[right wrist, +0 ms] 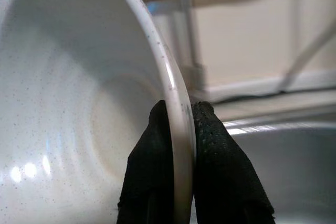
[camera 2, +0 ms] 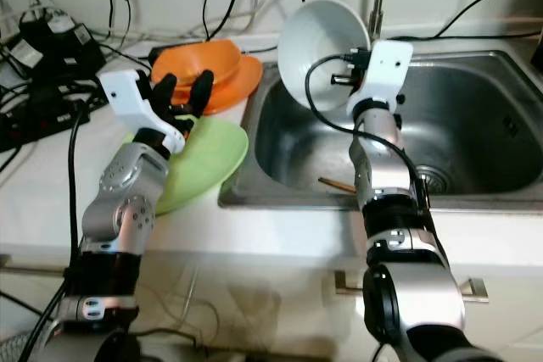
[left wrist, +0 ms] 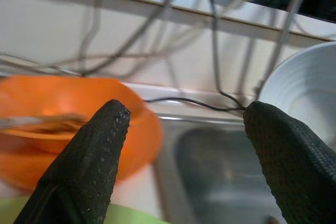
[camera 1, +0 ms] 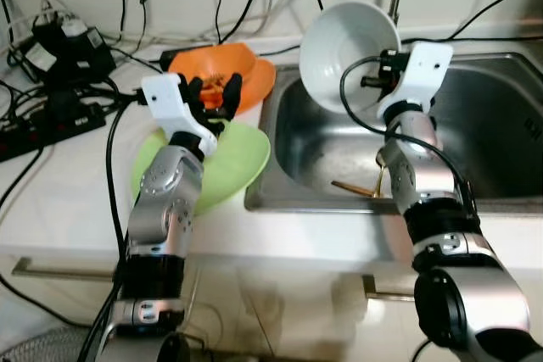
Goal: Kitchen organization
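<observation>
white bowl [right wrist: 79,103]: glazed ceramic look, glossy, faintly speckled, with fine ridges inside; held above the sink.
sink [camera 1: 484,116]: brushed steel, dull sheen.
right gripper [right wrist: 181,124]: matt black fingers with a fine dotted texture, pinched on the bowl's rim.
left gripper [left wrist: 181,145]: same matt, pebbled black pads, spread apart.
orange bowl [camera 1: 216,65]: smooth plastic look, left of the sink.
green plate [camera 1: 242,158]: smooth, soft sheen, beside the sink.
arms [camera 1: 165,197]: satin silver metal.

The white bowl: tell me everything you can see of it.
The white bowl is round and deep, glossy like glazed ceramic, with fine speckles and faint rings inside. It looks empty. It is held tipped on its side above the sink, its opening facing the camera. The right gripper pinches its rim between both fingers; nothing else touches it.
</observation>
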You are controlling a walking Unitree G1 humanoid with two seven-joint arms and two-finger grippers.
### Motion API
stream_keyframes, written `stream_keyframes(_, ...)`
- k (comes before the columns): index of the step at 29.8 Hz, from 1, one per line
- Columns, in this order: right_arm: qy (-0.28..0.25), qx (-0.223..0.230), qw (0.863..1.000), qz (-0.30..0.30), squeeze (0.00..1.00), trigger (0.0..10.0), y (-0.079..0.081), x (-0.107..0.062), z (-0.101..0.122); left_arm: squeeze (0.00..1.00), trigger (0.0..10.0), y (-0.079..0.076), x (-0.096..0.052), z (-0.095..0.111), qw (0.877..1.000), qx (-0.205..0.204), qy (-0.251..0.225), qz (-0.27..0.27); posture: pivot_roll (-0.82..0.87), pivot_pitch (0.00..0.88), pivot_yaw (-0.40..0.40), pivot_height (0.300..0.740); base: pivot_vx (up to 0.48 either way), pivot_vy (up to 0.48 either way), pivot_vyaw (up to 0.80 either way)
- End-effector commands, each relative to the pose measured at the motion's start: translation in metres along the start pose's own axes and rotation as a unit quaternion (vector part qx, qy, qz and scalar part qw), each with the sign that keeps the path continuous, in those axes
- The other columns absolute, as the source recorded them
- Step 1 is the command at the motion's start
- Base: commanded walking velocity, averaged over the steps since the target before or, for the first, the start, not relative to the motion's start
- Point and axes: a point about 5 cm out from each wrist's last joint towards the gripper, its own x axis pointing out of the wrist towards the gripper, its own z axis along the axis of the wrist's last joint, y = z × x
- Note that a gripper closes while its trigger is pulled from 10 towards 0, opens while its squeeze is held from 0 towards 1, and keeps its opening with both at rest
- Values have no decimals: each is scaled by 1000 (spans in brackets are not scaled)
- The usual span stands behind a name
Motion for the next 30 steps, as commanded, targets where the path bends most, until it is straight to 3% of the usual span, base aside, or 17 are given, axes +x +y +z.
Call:
stream_keyframes(1, -19, 7, 1000, -2, 0, 0, 1, 2, 8, 0, 10000, 2, -2, 1, 1000, 1, 3, 2, -67, 0, 116, 740, 0, 0, 0)
stream_keyframes(15, -16, -2, 1000, 8, 0, 0, 2, 4, 8, 0, 10000, 6, -4, 2, 1000, -11, -5, 23, -56, 0, 92, 740, 0, 0, 0)
stream_keyframes(25, -11, -19, 999, 29, 0, 0, 6, 8, 12, 0, 10000, 7, -8, 0, 999, -20, -19, 44, -58, 0, 21, 740, 0, 0, 0)
stream_keyframes(30, -11, -30, 999, 39, 0, 0, 6, 9, 13, 0, 10000, 7, -9, -6, 997, -3, -18, 76, -64, 0, 2, 740, 0, 0, 0)
